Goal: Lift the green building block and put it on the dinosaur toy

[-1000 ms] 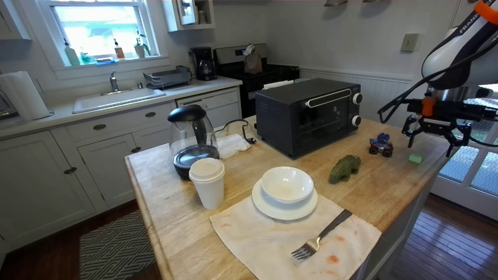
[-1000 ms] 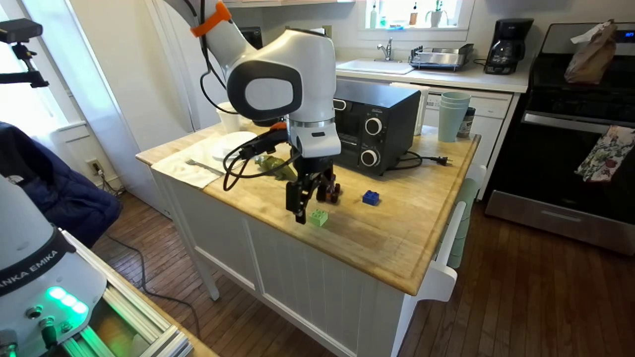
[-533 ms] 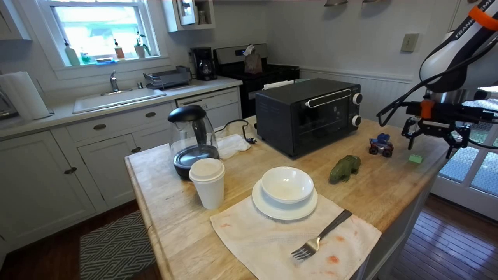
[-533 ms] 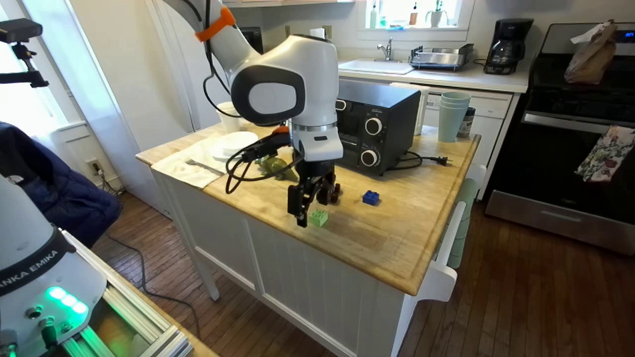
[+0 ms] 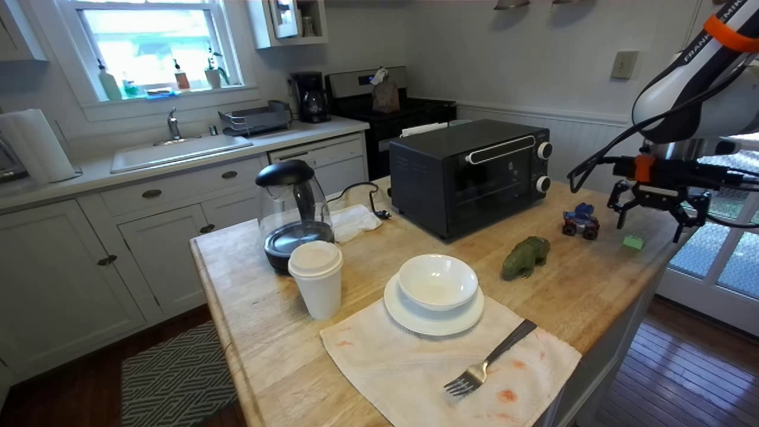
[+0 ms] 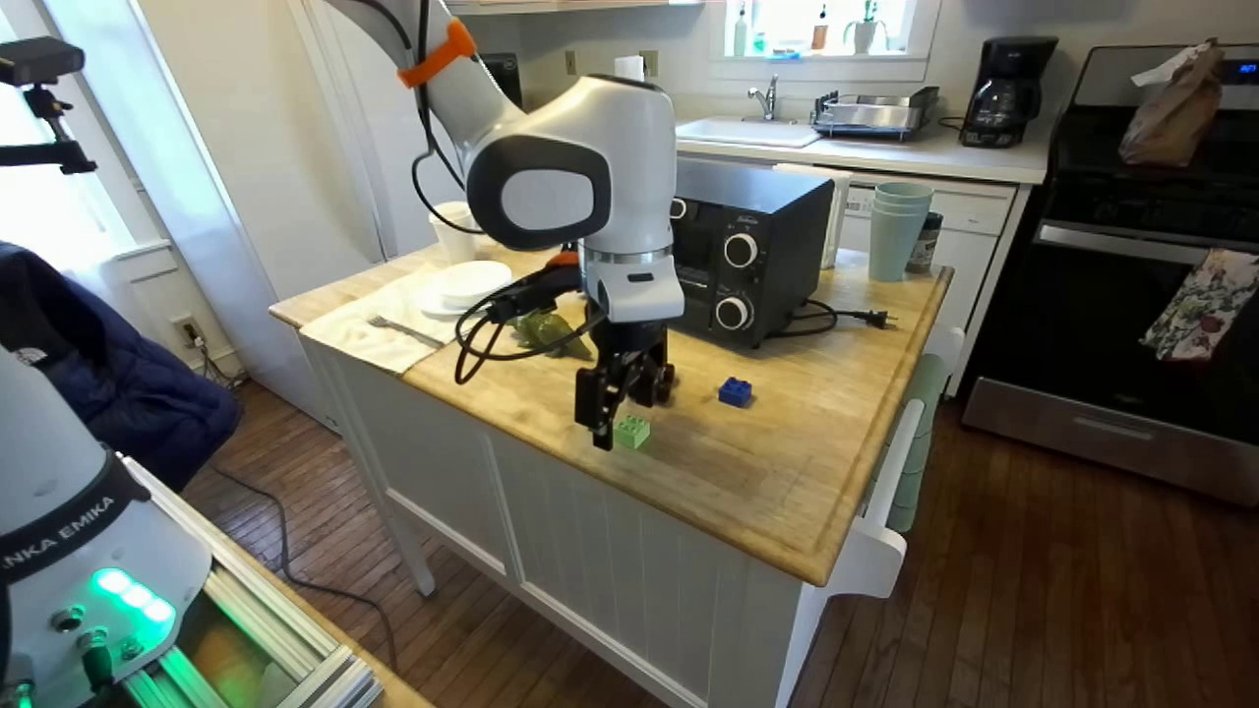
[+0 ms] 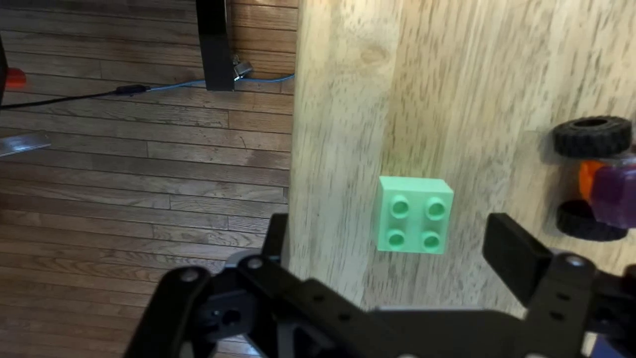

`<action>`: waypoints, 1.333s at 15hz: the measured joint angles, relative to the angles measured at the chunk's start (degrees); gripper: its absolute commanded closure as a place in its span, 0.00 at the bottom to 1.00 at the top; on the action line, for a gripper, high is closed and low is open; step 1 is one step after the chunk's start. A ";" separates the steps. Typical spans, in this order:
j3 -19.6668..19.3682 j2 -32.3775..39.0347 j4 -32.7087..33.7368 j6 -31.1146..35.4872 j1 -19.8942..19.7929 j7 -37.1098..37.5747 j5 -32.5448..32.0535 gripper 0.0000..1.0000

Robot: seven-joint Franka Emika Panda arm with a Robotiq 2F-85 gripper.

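The green building block, light green with several studs, lies on the wooden table top near its edge. It shows in both exterior views (image 5: 633, 242) (image 6: 632, 432) and in the wrist view (image 7: 415, 216). My gripper, in both exterior views (image 5: 649, 232) (image 6: 615, 428) and the wrist view (image 7: 386, 233), is open and empty above the block. In the wrist view the block lies between the finger directions, a little ahead of the fingertips, touching neither. The dinosaur toy (image 5: 525, 258) stands on the table between the block and the white plate. In an exterior view cables partly hide the dinosaur toy (image 6: 556, 337).
A toy truck (image 5: 581, 222) stands close by the block, near the right finger in the wrist view (image 7: 608, 189). A blue block (image 6: 735, 392) lies beyond it. A black toaster oven (image 5: 468, 178), a plate with bowl (image 5: 436, 326) and a fork (image 5: 489, 359) are also on the table.
My gripper has moved down a little and sideways, leftward in an exterior view, closer over the green block. It stays open. The block and the dinosaur toy have not moved.
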 measured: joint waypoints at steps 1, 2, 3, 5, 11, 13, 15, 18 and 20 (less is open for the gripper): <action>0.13 0.17 0.16 0.00 0.01 -0.02 0.44 0.00; 0.26 0.33 0.32 0.00 0.03 -0.03 0.88 0.00; 0.34 0.51 0.47 0.00 0.06 -0.03 1.17 0.00; 0.45 0.91 0.78 0.00 0.13 -0.03 1.58 0.02; 0.48 2.02 1.65 0.00 0.21 -0.03 2.14 0.20; 0.52 2.29 1.86 0.00 0.21 -0.05 2.43 0.21; 0.53 2.54 2.10 0.00 0.21 -0.05 2.57 0.22; 0.53 2.75 2.28 0.00 0.21 -0.05 2.63 0.42; 0.53 2.79 2.36 0.00 0.21 -0.06 2.64 0.63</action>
